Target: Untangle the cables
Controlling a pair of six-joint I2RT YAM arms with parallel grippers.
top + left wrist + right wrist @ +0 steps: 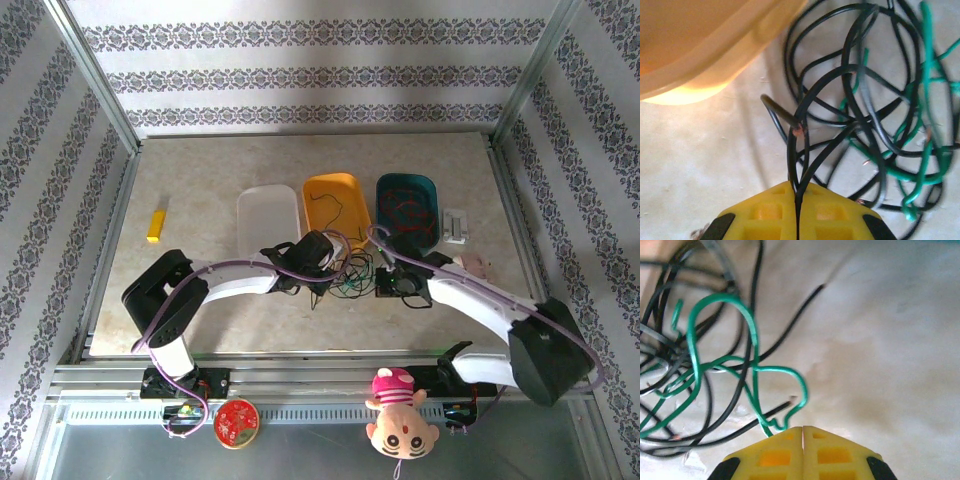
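The cables (pixel 352 270) lie as a tangle of black and green wires on the table, just in front of the trays. My left gripper (pixel 318 262) sits at the tangle's left side. Its yellow fingers (pixel 765 212) are shut on two or three black cable strands (pixel 801 165) that rise from the seam into the black and green loops (pixel 880 125). My right gripper (pixel 386 274) is at the tangle's right side. Its jaws (pixel 803 432) are shut with no wire in the seam. A kinked green cable loop (pixel 756 347) touches the tip of its left finger (pixel 770 452).
Three trays stand behind the tangle: white (pixel 268 192), yellow (pixel 352 188) with a black wire inside, teal (pixel 432 195) with red wires. The yellow tray's rim (pixel 715 60) is close at the upper left of the left wrist view. A yellow block (pixel 156 225) and a small white object (pixel 455 226) lie to the sides.
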